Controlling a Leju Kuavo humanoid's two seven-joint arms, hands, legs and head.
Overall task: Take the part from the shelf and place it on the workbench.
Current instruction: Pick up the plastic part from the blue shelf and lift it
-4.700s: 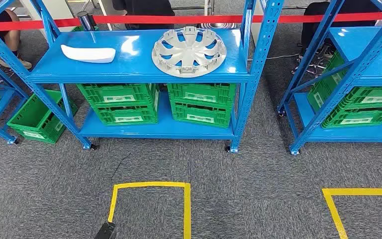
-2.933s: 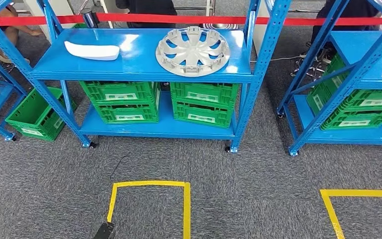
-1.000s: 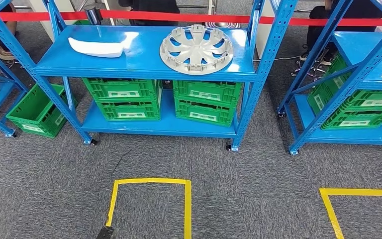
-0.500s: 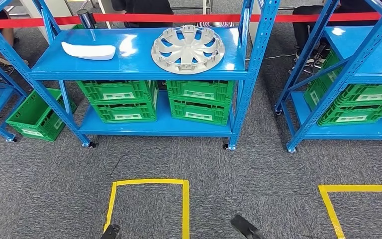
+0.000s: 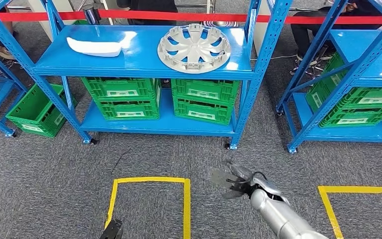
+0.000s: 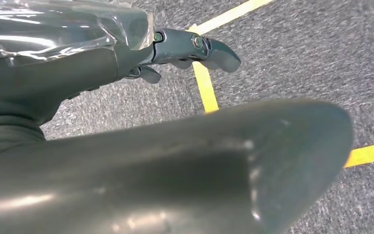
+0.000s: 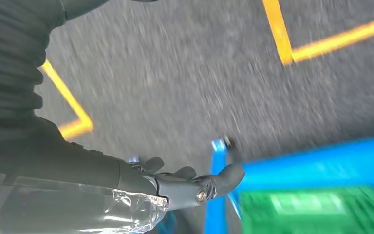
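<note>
A silver wheel cover (image 5: 194, 41) lies flat on the top board of the blue shelf (image 5: 139, 69), to the right of a long white part (image 5: 95, 47). My right hand (image 5: 234, 179) is raised over the grey carpet well short of the shelf, its fingers spread and holding nothing; in the right wrist view the right hand (image 7: 175, 187) is sharp, with the shelf's foot beyond it. My left hand (image 5: 112, 230) hangs low at the picture's bottom edge. In the left wrist view the left hand (image 6: 175, 161) is bare above yellow floor tape, fingers (image 6: 199, 46) stretched out.
Green crates (image 5: 124, 97) fill the shelf's lower level. A second blue shelf (image 5: 358, 74) with crates stands to the right. Yellow tape squares (image 5: 149, 199) mark the carpet. Red barrier tape (image 5: 179, 17) and seated people are behind the shelves.
My right arm has risen from the bottom edge into full view, the hand now spread and nearer the shelf. The whole picture has shifted slightly, so the camera moved.
</note>
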